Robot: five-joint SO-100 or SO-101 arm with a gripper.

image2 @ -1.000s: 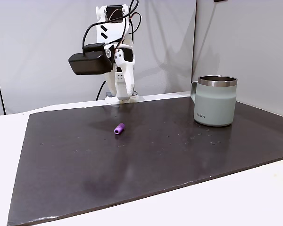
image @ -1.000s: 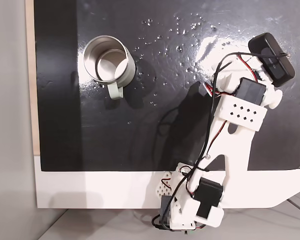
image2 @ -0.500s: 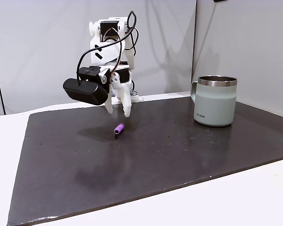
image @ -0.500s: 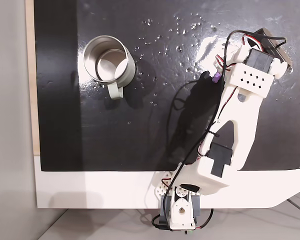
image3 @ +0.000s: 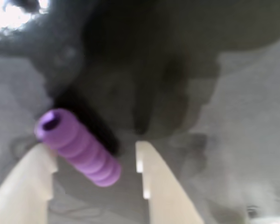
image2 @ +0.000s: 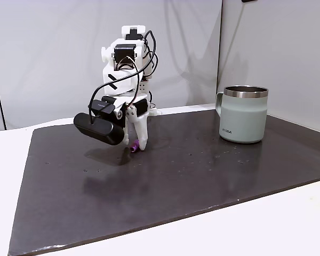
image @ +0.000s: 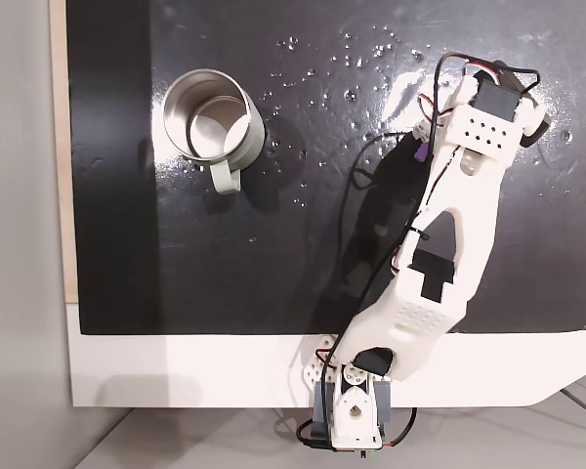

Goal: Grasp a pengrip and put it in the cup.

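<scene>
Near the middle of the tabletop's depth, the open tool (image3: pixel 93 182) straddles the skewed pengrip (image3: pixel 79 147), gripping nothing; closing could squirt it sideways.

The cup (image: pixel 208 119) is seen as brushed silvery metal with a pale, smooth inner wall; in a fixed view (image2: pixel 246 114) its outside looks matt grey-green under a shiny rim. The pengrip (image3: pixel 78 147) appears as ribbed, soft purple rubber. The gripper (image3: pixel 93 163) is of matt cream plastic. The mat (image: pixel 273 254) is dark and glossy, speckled near its far edge.
</scene>
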